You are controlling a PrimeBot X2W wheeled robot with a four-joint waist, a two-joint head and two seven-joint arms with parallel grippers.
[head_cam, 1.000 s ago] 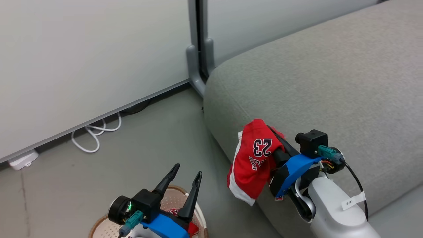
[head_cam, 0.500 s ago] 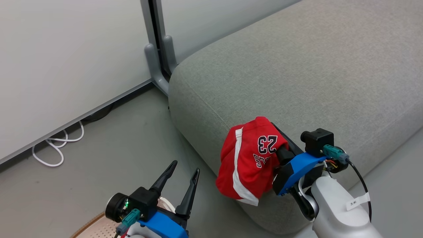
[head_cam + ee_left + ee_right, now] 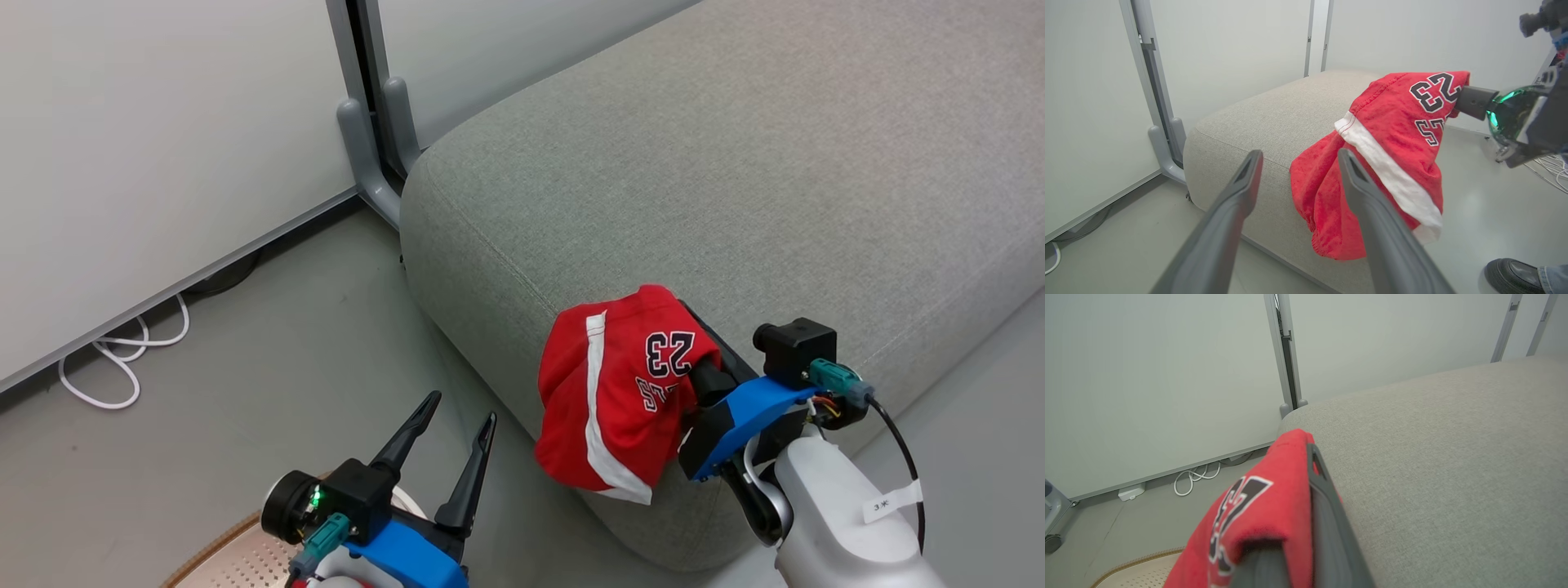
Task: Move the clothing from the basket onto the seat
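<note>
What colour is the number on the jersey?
Black, white-edged; the jersey shows best in left wrist view.

Bright, even, diffuse light; shadows faint and soft. Wrist views bow at the edges. Pale sheen on the floor.

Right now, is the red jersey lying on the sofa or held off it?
Held off it: the right end effector grips the jersey, hanging bunched by the edge of the sofa.

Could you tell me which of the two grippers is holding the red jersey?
The right gripper, jaws shut on the red number-23 jersey beside the grey sofa; the left gripper stands open and empty.
</note>
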